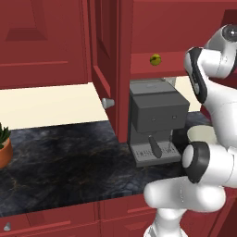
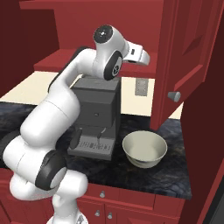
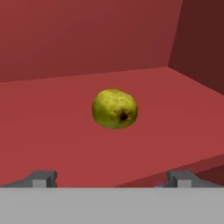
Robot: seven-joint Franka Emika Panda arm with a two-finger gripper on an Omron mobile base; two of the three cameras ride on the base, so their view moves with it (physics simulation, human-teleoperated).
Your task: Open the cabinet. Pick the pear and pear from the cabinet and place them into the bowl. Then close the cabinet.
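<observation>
Spread wide and holding nothing, the gripper [image 3: 111, 179] points straight into the cabinet [image 1: 152, 32], its two fingertips flanking a pear [image 3: 114, 109] that sits on the red shelf, apart from them and further in toward the back wall. From the left base view the other pear [image 1: 155, 59] rests near the front edge of the shelf, just above the coffee machine [image 1: 155, 120]. The cabinet stands open: one door [image 1: 102, 51] swings out to the left with its round knob [image 1: 108, 102] at the lower corner, and the other door [image 2: 186, 57] hangs open on the right, above the bowl [image 2: 145, 148]. The bowl sits on the dark counter [image 2: 170, 175] just beside the coffee machine, toward the counter's right end, and looks empty inside.

I judge the risks as follows. The pear is round and lies loose, so a fingertip nudging it before the jaws close could roll it deeper onto the shelf or off the front edge onto the coffee machine. The arm's elbow also works close to the machine's top, and a careless withdrawal could clip it or the open door.

Count: two pears in sight, as the task names; one bowl; one coffee machine; two open doors; one potted plant [image 1: 3, 146] at the counter's left end
</observation>
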